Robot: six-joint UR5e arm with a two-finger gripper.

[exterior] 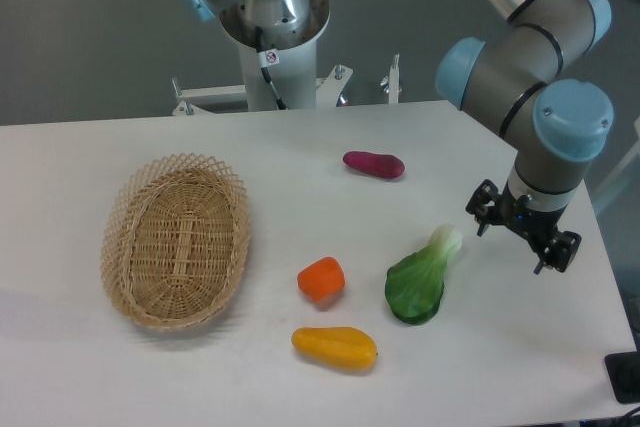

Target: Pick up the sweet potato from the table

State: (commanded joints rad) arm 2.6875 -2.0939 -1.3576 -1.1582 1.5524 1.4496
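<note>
target: small oblong magenta-purple sweet potato (374, 164) lying on white worktop (90, 367), far side | gripper (522, 238): well apart at right edge, jaws spread, empty | risk: smooth rounded ends may roll or squirt out if jaws close off-centre

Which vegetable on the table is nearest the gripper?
The green bok choy, just left of the gripper; the sweet potato lies farther off.
</note>
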